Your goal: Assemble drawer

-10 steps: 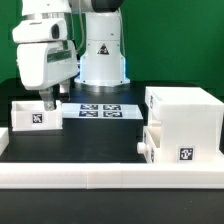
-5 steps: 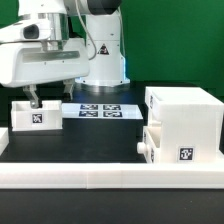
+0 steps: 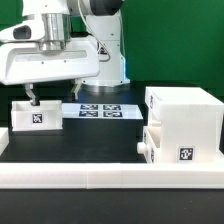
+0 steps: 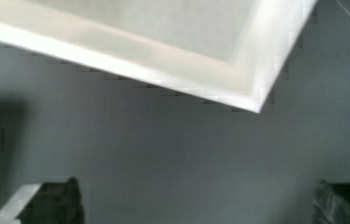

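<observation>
The drawer set stands in two groups. The casing [image 3: 183, 108] occupies the right of the exterior view, with one tray [image 3: 181, 151] apparently already seated low in it, its knob [image 3: 143, 147] pointing toward the view's left. The second tray [image 3: 31, 115] sits upright at the far left of that view, well apart from the casing. The gripper [image 3: 33, 97] hangs over bare table beside this tray, in all likelihood on its way to take hold of it. Its fingers are spread wide and carry nothing: the wrist view shows both fingertips [image 4: 47, 200] with only the dark table [image 4: 154, 150] between them and the tray's corner [image 4: 190, 50] beyond. The marker board [image 3: 100, 110] lies mid-frame behind. The border rail [image 3: 110, 178] runs along the lower frame, seemingly as a stop for parts.
</observation>
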Controlling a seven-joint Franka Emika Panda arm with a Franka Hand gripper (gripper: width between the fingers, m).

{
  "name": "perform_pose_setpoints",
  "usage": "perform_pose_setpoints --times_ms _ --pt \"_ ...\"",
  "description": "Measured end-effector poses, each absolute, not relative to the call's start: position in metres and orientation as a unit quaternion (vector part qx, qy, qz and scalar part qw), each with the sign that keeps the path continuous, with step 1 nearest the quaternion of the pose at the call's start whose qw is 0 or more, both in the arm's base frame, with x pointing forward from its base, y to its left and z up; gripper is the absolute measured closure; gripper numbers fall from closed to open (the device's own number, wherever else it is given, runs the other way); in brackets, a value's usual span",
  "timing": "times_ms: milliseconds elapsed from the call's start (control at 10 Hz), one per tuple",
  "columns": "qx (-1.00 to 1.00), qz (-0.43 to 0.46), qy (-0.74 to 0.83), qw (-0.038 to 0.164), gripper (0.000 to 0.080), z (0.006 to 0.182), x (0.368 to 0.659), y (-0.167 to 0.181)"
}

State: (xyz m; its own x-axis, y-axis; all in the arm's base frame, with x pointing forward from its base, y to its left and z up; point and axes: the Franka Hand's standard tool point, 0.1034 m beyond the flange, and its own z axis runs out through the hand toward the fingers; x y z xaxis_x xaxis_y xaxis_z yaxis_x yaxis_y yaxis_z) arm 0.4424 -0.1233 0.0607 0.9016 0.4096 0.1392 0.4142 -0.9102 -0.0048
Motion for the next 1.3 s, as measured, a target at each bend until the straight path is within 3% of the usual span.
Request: perform_pose_setpoints --times_ms 400,800,1300 --pt "-0.993 -0.061 -0.103 0.024 0.0151 0.061 0.431 -0.126" --pt "-0.995 -0.039 -0.090 0.030 0.0151 0.047 0.401 -0.129" --pt "-0.995 -0.040 -0.092 0.030 0.0151 0.047 0.402 -0.128"
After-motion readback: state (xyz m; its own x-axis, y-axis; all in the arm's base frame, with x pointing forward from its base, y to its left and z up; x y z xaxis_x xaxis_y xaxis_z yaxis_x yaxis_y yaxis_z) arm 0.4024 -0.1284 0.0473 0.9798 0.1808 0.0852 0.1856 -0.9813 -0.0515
